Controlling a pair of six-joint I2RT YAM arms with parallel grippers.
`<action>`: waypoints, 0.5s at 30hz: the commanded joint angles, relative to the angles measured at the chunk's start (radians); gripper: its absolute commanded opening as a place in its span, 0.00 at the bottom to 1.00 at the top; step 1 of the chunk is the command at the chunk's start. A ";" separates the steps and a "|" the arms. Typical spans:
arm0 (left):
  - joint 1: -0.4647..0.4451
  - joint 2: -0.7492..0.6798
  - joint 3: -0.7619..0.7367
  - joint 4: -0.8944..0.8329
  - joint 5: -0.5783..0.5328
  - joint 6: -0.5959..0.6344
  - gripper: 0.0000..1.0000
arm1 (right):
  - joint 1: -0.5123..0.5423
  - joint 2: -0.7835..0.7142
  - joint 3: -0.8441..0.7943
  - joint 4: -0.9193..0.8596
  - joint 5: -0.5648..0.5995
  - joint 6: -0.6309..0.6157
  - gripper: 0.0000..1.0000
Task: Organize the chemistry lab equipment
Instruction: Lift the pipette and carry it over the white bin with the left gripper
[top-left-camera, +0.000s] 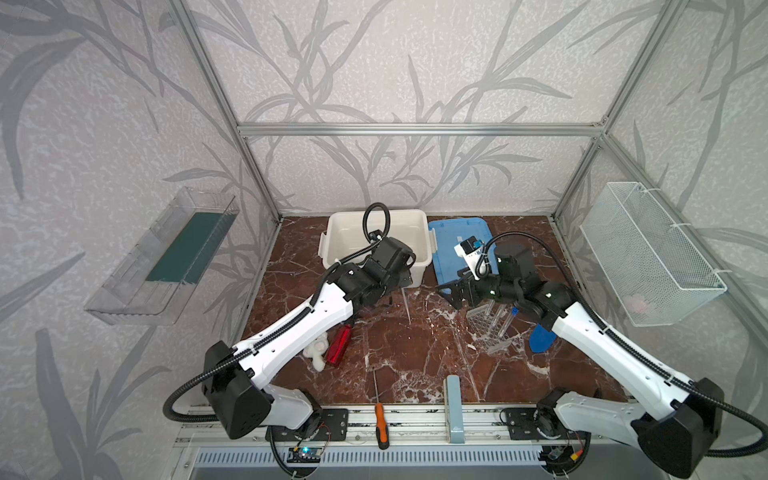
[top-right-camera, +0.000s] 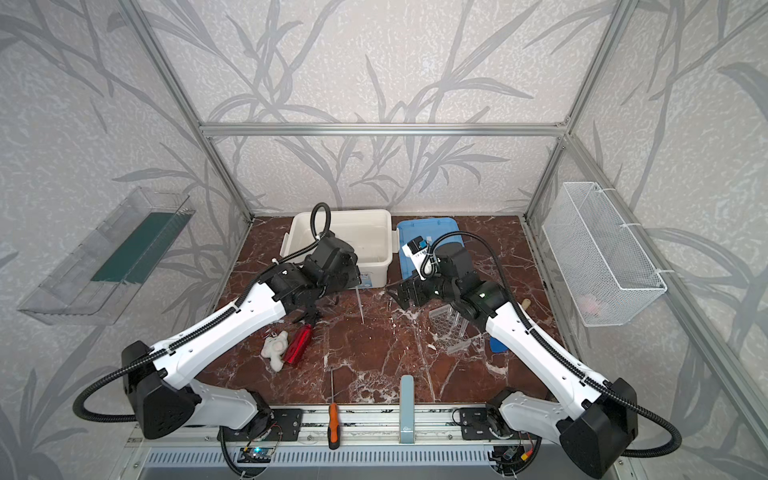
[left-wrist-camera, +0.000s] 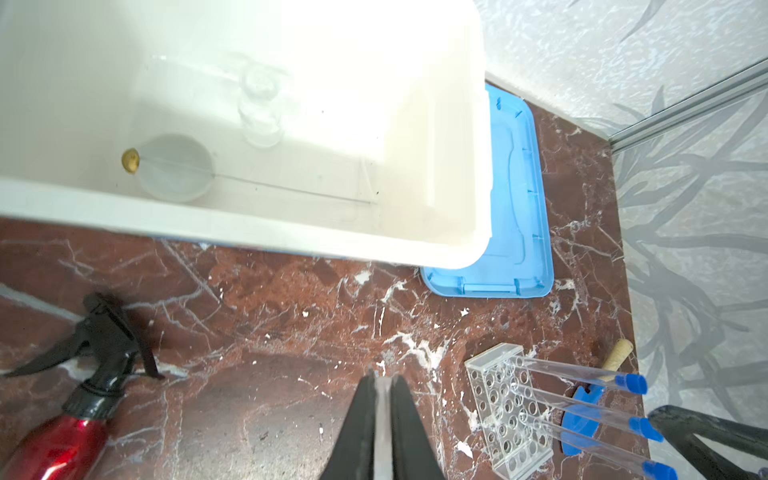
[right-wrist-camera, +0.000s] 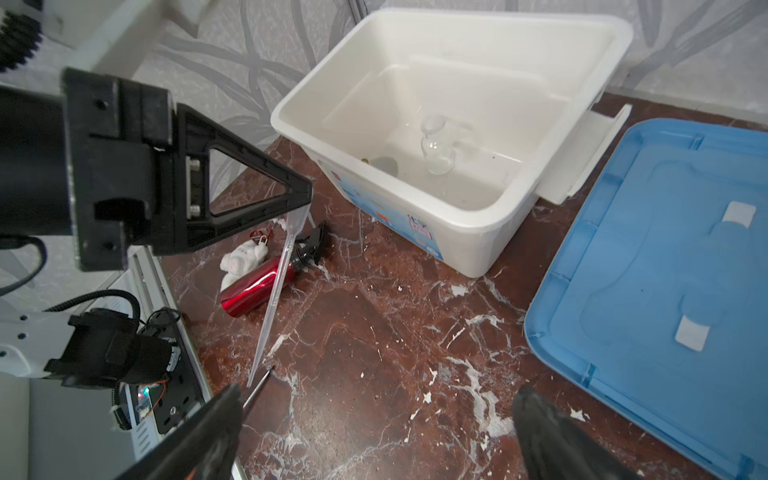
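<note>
Left fingers (left-wrist-camera: 361, 415) pinch the top of a thin clear dropper (right-wrist-camera: 274, 291). The right fingers (right-wrist-camera: 552, 440) are spread wide, holding nothing, over the middle of the worktop (top-left-camera: 415, 361). A white tub (top-left-camera: 376, 214) stands far centre. Right of centre, near of the blue lid (top-left-camera: 453, 232), the clear rack (left-wrist-camera: 507, 415) carries three blue-capped tubes (left-wrist-camera: 582, 374). Inside the tub sit the small glass jar (right-wrist-camera: 436, 149) and the white round dish (left-wrist-camera: 174, 166). The dropper hangs tip-down just on the tub's near side.

The left jaws pinch a thin clear dropper (top-right-camera: 360, 305) hanging tip-down beside the white bin (top-right-camera: 345, 213).
</note>
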 joint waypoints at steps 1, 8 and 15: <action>0.037 0.055 0.116 -0.050 -0.005 0.119 0.11 | -0.047 0.033 0.088 -0.037 -0.008 0.045 0.99; 0.139 0.262 0.374 -0.058 0.108 0.232 0.12 | -0.122 0.133 0.174 0.003 -0.023 0.066 0.99; 0.208 0.575 0.682 -0.095 0.206 0.294 0.12 | -0.152 0.276 0.268 0.012 -0.068 0.081 0.99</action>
